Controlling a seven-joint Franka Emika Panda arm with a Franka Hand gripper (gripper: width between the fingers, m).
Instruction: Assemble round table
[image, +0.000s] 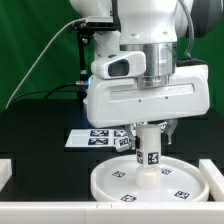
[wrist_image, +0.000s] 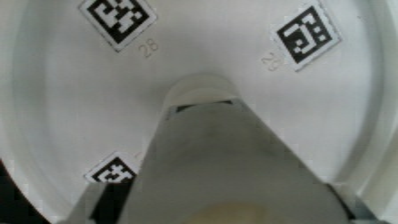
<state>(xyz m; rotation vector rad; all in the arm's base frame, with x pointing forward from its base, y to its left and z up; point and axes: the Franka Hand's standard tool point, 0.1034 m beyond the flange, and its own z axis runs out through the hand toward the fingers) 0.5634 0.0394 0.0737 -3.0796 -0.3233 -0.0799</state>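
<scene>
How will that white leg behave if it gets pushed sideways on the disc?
The leg looks like moulded plastic, so it is likely stiff, not floppy. It is short and thick and stands upright on the disc, so it probably resists tipping. Lying on its side, the cylinder would likely roll.

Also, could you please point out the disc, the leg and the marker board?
disc (image: 152, 190), exterior view, bare floor in front of the leg.
leg (image: 150, 146), exterior view, its side wall.
marker board (image: 88, 138), exterior view, its flat top.

Black table (image: 40, 150) carries round rimmed disc (image: 97, 183) at front, marker board (image: 85, 138) flat behind it.
</scene>
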